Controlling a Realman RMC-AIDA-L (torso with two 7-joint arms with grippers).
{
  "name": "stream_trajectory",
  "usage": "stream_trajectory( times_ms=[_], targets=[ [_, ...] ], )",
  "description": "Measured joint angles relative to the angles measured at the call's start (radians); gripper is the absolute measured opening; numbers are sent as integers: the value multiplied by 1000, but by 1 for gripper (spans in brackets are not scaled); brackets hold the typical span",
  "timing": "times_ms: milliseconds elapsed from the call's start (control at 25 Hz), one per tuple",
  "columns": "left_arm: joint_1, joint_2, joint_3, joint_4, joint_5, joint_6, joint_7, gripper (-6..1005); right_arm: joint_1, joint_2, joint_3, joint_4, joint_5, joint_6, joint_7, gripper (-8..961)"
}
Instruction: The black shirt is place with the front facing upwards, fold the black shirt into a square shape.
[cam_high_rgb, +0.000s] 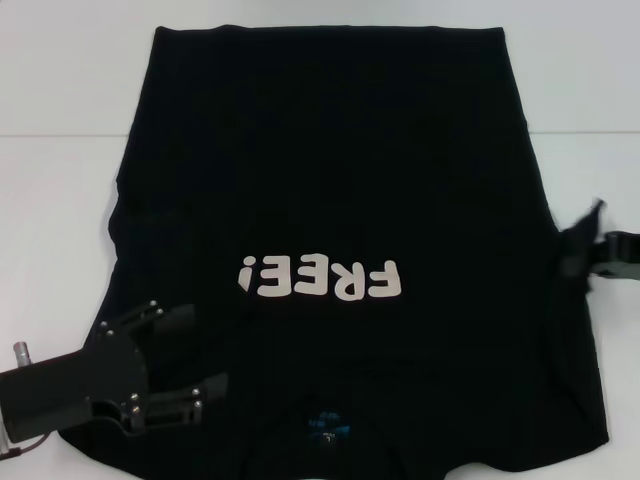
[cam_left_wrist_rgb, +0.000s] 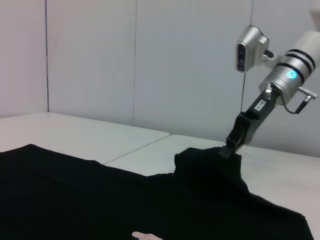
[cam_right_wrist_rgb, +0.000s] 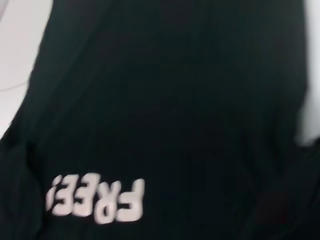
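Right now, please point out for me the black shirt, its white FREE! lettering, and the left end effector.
black shirt (cam_high_rgb: 330, 150): head view, plain cloth of its body.
FREE! lettering (cam_high_rgb: 320, 279): head view, middle letters.
left end effector (cam_high_rgb: 190, 350): head view, gap between its open fingers, above the shirt's near left part.

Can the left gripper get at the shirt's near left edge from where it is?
Probably yes. The left gripper hangs open right over the shirt at its near left edge, with nothing between them. The right gripper pinches the far side, out of the way.
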Motion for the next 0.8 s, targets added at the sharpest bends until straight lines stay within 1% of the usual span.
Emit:
stream_trajectory(
  times_ms=[200, 320, 560, 720, 800],
  targets=[
    [0, 0, 0, 0, 0, -1, -1, 924, 67, 18, -70, 59, -3, 46, 0, 36],
    [0, 0, 0, -1, 0, -3, -1, 925, 96, 23, -106, 93, -3, 83, -1, 35],
    [4, 0, 0, -3, 0, -5, -3, 925, 101, 30, -123, 105, 23, 101, -15, 58],
    [7, -1, -5, -9, -6, -5, -8, 925, 88, 32, -119, 115, 78, 81, -68, 196],
    [6, 1, -23, -18, -8, -3, -36, 925, 71, 32, -106, 119, 129, 69, -115, 265]
  ],
)
